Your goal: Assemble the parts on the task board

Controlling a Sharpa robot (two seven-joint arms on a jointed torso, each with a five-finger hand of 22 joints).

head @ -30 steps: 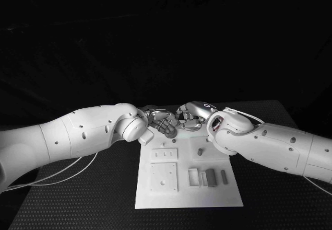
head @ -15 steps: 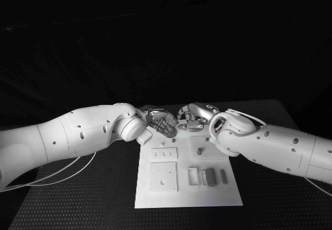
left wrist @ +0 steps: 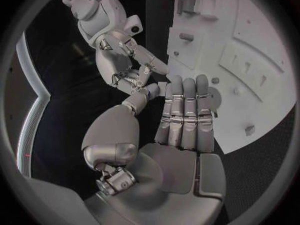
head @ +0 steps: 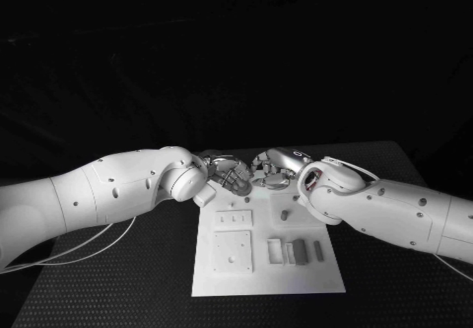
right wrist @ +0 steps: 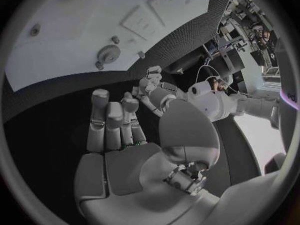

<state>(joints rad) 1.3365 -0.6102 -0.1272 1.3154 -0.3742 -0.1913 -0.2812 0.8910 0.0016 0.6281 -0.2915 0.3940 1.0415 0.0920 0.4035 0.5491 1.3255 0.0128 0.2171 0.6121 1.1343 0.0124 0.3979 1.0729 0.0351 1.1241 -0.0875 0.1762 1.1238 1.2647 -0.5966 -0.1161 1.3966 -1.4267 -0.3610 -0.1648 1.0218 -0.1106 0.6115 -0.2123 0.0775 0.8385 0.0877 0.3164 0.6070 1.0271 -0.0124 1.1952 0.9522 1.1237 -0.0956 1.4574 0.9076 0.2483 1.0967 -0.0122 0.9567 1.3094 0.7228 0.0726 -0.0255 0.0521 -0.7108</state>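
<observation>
Table: black, textured, bearing the board at its middle.
Task board: white plate lying flat, its far edge beneath both hands.
Left hand: above the board's far edge, fingers bent and together, holding a small part.
Right hand: just beside the left hand, fingers extended, palm bare.
Parts: small grey pieces on the board's near right area; a gear sits by the far edge.

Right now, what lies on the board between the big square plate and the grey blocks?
In the head view, a white open frame stands on the task board, between the square plate and the grey blocks.
</observation>
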